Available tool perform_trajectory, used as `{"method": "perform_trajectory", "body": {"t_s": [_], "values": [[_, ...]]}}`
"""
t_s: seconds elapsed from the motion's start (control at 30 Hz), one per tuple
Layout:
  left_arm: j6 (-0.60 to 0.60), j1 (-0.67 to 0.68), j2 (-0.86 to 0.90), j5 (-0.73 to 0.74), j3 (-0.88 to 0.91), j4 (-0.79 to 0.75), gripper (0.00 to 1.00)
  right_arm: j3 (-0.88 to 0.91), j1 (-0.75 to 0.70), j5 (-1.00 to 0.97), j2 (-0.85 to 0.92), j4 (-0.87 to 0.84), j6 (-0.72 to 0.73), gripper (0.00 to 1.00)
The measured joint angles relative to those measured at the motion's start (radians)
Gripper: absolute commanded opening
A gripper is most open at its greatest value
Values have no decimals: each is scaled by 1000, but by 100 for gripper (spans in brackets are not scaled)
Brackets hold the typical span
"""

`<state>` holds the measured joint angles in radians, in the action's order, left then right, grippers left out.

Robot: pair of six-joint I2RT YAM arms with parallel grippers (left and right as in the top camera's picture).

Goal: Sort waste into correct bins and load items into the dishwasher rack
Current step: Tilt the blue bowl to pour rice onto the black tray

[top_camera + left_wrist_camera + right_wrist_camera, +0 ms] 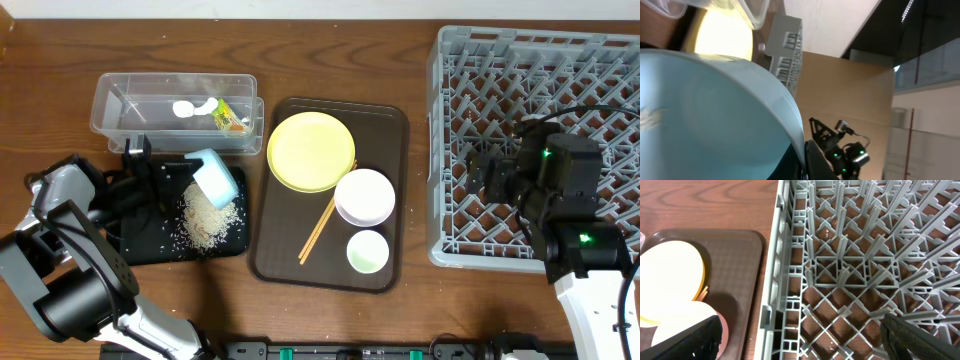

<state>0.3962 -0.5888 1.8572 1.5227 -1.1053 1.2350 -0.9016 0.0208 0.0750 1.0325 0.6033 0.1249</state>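
My left gripper (pixel 192 172) is shut on the rim of the light blue bowl (pixel 214 177), which is tipped on its side over the shallow black tray (pixel 140 240). The bowl fills the lower left of the left wrist view (pixel 710 115). Whitish rice grains (pixel 205 218) lie piled on the black tray. The clear tub (pixel 120 100) holds the white scrap (pixel 187 108) and the printed wrapper (pixel 230 116). The yellow plate (pixel 311 150), white-pinkish bowl (pixel 364 196), small white cup (pixel 367 251) and chopsticks (pixel 322 228) sit on the brown serving tray. My right gripper (pixel 800 340) is open and empty above the grey rack (pixel 600 70), near its left edge.
The brown serving tray (pixel 390 120) lies between the bins and the rack. In the right wrist view, the rack's left wall (pixel 775 280) runs beside the serving tray (pixel 740 245), with the plate (pixel 670 270) and bowl (pixel 680 322) at the left.
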Motion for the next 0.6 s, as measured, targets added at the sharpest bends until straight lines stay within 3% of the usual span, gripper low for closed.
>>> {"method": "perform_trajectory", "body": {"t_s": [0.33,0.4,0.47,0.6], "values": [[103,0,0,-37,0,-13,6,0,0,0,0,0,0,99],[123,0,0,-37,0,-19,11,0,0,0,0,0,0,99],[131,0,0,-37,0,-43,6,0,0,0,0,0,0,99],[125,-2,0,-34,0,-21,6,0,0,0,0,0,0,99]]}}
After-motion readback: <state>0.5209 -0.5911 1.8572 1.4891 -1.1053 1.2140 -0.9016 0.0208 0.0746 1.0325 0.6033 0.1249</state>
